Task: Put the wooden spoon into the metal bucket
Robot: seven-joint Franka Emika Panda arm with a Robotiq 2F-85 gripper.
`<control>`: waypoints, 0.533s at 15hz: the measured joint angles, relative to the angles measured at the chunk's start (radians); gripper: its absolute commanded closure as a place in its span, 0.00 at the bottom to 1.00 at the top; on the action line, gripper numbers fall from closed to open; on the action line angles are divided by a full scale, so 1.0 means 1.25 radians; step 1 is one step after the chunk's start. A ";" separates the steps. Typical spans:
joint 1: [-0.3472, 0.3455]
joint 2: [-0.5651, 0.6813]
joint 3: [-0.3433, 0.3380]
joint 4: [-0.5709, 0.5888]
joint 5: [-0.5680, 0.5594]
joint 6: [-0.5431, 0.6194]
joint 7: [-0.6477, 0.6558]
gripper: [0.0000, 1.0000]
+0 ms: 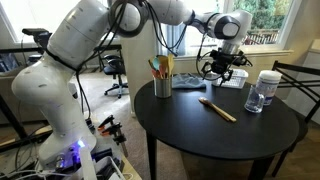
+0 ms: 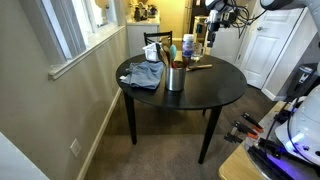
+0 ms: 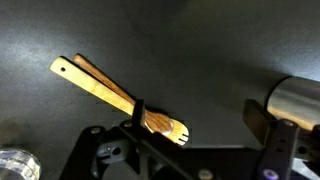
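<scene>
The wooden spoon [image 1: 217, 109] lies flat on the round black table [image 1: 200, 140], out in the open. In the wrist view it [image 3: 105, 92] runs diagonally, its notched light end by my left finger. The metal bucket [image 1: 162, 86] stands upright at the table's far left edge with several utensils sticking out; it also shows in an exterior view [image 2: 176, 77] and at the right edge of the wrist view [image 3: 295, 100]. My gripper [image 1: 222, 68] hangs above the table behind the spoon, open and empty [image 3: 200, 115], touching nothing.
A clear glass mug stands at the right of the table and shows in the wrist view's bottom left corner [image 3: 15, 165]. A grey-blue cloth [image 2: 145, 75] lies near the bucket. A chair [image 1: 300, 85] stands beside the table.
</scene>
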 measured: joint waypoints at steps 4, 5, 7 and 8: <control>0.007 0.011 0.015 0.000 -0.001 0.042 -0.058 0.00; 0.008 0.018 0.018 0.000 -0.003 0.047 -0.094 0.00; 0.010 0.036 0.022 0.000 -0.016 0.053 -0.172 0.00; 0.011 0.048 0.023 0.000 -0.025 0.057 -0.211 0.00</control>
